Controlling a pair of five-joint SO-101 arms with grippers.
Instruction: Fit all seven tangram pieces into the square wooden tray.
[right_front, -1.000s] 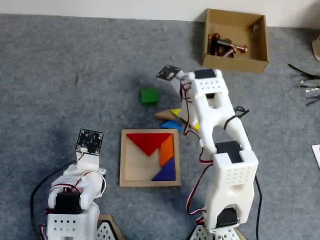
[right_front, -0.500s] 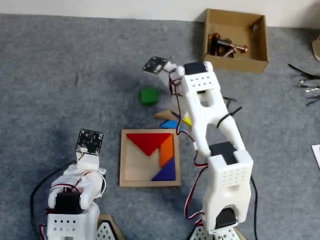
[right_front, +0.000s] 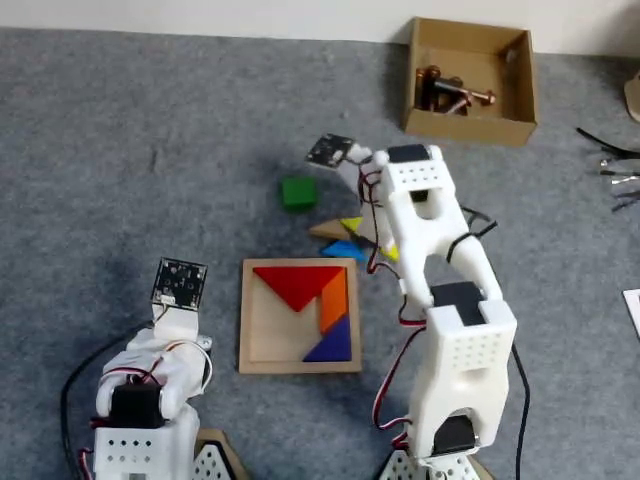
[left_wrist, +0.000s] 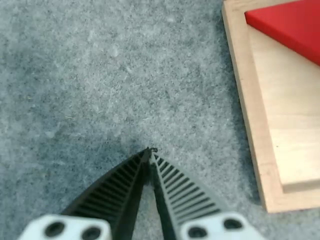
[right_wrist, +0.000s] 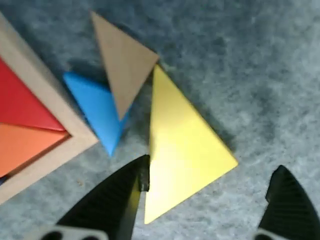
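The square wooden tray (right_front: 255, 330) lies on the grey carpet and holds a red triangle (right_front: 298, 285), an orange piece (right_front: 335, 300) and a dark blue triangle (right_front: 332, 343). Just beyond its far right corner lie a yellow triangle (right_wrist: 180, 145), a tan triangle (right_wrist: 122, 57) and a light blue piece (right_wrist: 97, 107), touching one another. My right gripper (right_wrist: 212, 167) hangs open over the yellow triangle, one finger on each side. A green square (right_front: 298, 192) sits apart, farther back. My left gripper (left_wrist: 149, 151) is shut and empty over bare carpet beside the tray's left wall (left_wrist: 250, 110).
A cardboard box (right_front: 470, 118) with metal parts stands at the back right. Cables (right_front: 610, 165) lie at the right edge. The right arm (right_front: 440, 250) stretches along the tray's right side. Open carpet lies to the left and far left.
The right arm's wrist swung left toward the green square, then came back right to about where it was a second ago. The left arm has not moved.
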